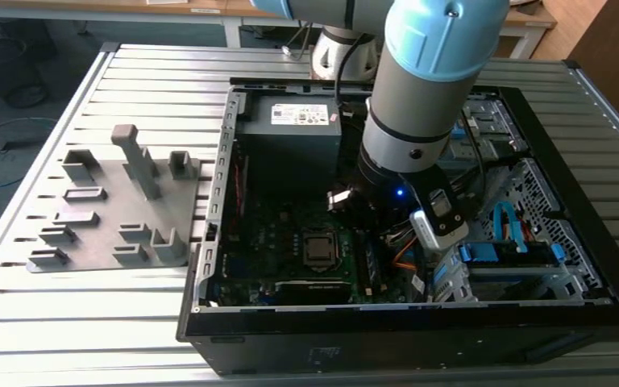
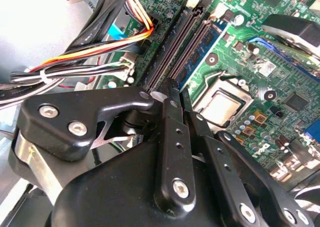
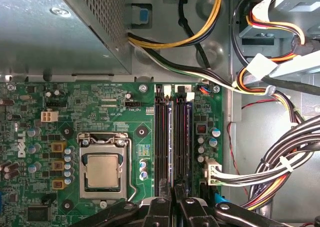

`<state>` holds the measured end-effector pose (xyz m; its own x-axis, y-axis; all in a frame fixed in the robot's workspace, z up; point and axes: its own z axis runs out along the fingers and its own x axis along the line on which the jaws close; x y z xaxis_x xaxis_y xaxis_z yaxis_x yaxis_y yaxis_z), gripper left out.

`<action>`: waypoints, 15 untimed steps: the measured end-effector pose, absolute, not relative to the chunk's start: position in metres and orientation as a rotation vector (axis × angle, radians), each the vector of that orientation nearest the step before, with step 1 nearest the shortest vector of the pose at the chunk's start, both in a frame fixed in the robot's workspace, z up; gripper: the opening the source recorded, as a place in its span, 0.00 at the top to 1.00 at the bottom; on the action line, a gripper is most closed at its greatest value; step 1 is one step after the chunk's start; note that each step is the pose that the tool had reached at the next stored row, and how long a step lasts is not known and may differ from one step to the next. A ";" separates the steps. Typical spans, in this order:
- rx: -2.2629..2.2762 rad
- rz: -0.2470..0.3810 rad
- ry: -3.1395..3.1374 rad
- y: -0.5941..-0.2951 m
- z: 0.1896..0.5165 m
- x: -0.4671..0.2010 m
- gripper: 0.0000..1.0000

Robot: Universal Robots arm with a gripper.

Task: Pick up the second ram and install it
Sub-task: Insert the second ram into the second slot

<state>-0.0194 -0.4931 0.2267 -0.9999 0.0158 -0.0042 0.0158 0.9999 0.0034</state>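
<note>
- While I hold the gripper (image 3: 175, 194) low over the memory slots (image 3: 162, 142), its jaws are drawn together and I can make out nothing pinched between them.
- I take the blue-green board (image 2: 200, 52) standing in the slot nearer the CPU socket (image 3: 102, 169) to be the second ram. From the second wrist view I cannot tell whether it is seated along its whole length.
- My main worry is pressing off-centre. If the fingertips bear on one end only, the stick could tilt, so that one latch catches and the other does not.
- A push that lands on the slot wall or the neighbouring slot instead of the board's edge could stress the motherboard (image 3: 30, 152).
- Coloured cable bundles (image 3: 280, 157) run just beside the slots, and a white connector (image 3: 212, 169) sits near them. I judge that any sideways drift could snag those wires.
- In the exterior view the arm (image 1: 428, 81) reaches deep into the computer case (image 1: 396, 322) at centre frame, with the power supply (image 1: 299, 129) close behind it, so there is little room to swing.
- The grey fixture plate (image 1: 116, 201) lies well apart on the table (image 1: 62, 322), at the exterior view's left.
</note>
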 end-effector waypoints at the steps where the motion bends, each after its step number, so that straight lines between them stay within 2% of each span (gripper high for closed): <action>1: 0.025 0.005 3.137 -0.493 0.227 -0.019 0.86; 15: -0.005 0.005 3.137 -0.493 0.224 -0.020 0.86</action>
<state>-0.0196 -0.4931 0.2238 -1.0000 -0.0032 -0.0042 -0.0032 1.0000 0.0034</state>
